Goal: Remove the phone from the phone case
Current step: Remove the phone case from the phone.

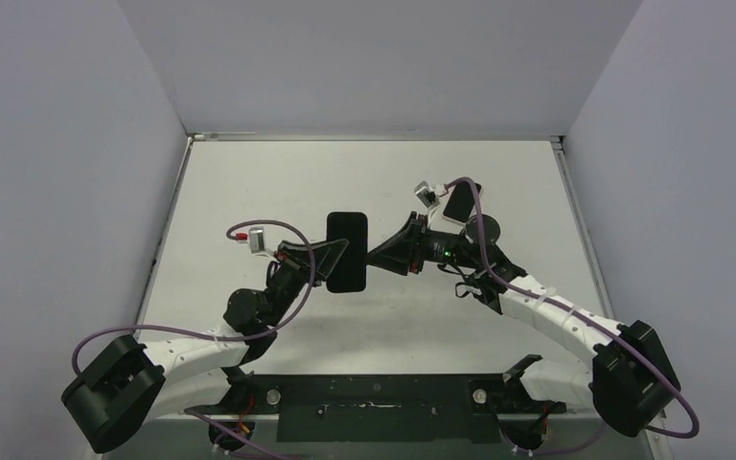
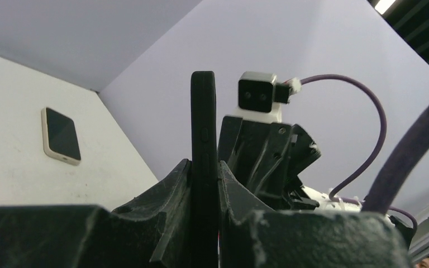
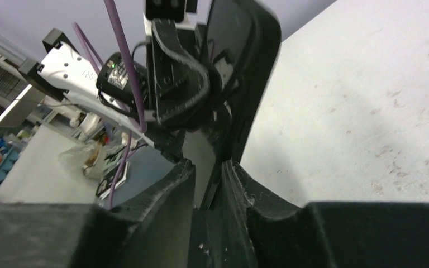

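Top external view shows you the black phone case at the middle of the worktop, gripped from the left side only. Your left gripper is clamped on its left edge, and your right gripper is opening at its right edge. The phone lies apart from it, right of the middle and nearer the far edge, with a dark screen.

The case is sitting between the left claw and the right claw; the phone is lying on the counter behind, rightward.
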Robot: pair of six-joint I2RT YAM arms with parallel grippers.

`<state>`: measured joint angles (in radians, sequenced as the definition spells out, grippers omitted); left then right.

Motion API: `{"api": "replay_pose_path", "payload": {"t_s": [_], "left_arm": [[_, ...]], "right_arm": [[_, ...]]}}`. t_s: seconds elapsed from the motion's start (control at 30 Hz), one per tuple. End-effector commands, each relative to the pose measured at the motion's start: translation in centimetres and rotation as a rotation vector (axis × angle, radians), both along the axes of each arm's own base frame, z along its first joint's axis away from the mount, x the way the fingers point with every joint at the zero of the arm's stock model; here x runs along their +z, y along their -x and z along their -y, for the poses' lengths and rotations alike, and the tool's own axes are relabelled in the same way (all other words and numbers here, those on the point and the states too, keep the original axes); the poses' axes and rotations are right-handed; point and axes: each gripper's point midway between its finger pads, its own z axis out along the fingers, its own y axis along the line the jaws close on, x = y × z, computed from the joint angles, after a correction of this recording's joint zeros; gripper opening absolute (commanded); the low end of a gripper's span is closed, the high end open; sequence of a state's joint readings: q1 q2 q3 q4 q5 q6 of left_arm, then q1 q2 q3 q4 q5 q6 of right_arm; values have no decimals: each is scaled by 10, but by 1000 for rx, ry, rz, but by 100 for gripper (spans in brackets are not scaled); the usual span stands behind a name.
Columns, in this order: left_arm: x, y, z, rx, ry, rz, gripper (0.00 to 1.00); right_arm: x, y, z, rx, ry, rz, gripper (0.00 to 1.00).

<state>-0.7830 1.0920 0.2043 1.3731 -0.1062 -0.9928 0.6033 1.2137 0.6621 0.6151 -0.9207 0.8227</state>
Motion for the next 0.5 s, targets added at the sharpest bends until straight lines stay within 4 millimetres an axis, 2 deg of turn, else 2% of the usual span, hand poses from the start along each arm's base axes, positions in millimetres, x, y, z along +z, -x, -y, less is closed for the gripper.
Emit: {"api": "replay_pose_path", "payload": {"t_s": [0.0,0.13,0.2,0.33,0.47], "left_arm": [[-9,15,10,-105,-27,-56,0],[3,9,5,-76,17,-63,0],[10,9,7,-88,33,-51,0],[17,13,7,-118,67,-34,0],[15,14,3,-113,70,-37,0]], "right_arm": [[45,-13,8,-127,-65,224,33],[32,-5,1,-140,-56,209,55],[27,-3,-4,-138,-55,195,60],[15,-11,-3,-192,-56,146,62],[10,-24,8,-286,-36,137,62]]}}
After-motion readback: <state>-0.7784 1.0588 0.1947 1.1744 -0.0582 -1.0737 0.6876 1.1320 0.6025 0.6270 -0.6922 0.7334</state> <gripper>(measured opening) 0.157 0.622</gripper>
